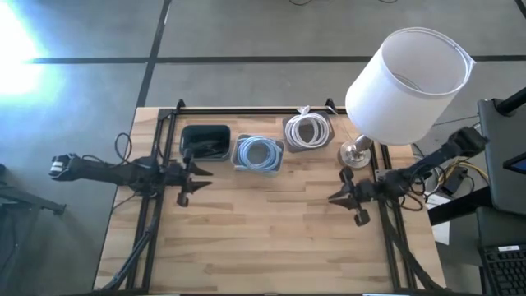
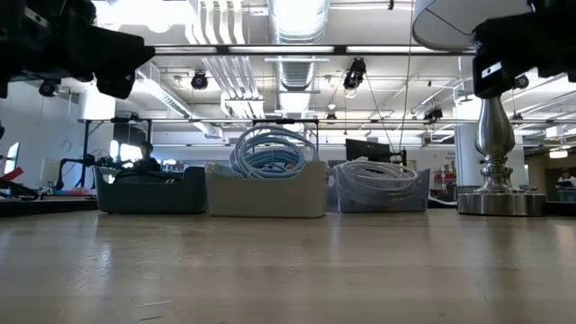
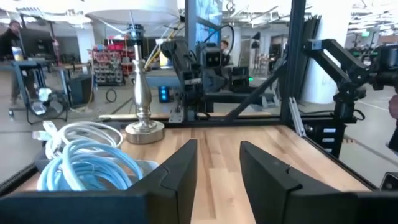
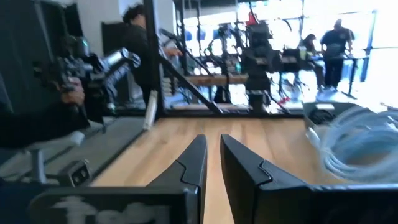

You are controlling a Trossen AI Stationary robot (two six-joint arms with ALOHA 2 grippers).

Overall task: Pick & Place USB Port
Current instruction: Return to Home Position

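Three bins stand in a row at the table's far edge: a black bin (image 1: 205, 141) with dark contents that I cannot make out, a grey bin holding a coiled blue cable (image 1: 258, 153), and a clear bin holding a coiled white cable (image 1: 308, 131). No USB port shows plainly. My left gripper (image 1: 191, 182) hovers open above the table's left side, just near of the black bin, pointing right. My right gripper (image 1: 339, 197) hovers at the right side, pointing left, open by a narrow gap (image 4: 212, 149). Both are empty.
A table lamp with a white shade (image 1: 408, 82) stands on its metal base (image 1: 357, 152) at the far right, beside the clear bin. Bare wood (image 1: 271, 222) lies between and near of the two grippers. People and equipment show in the room beyond.
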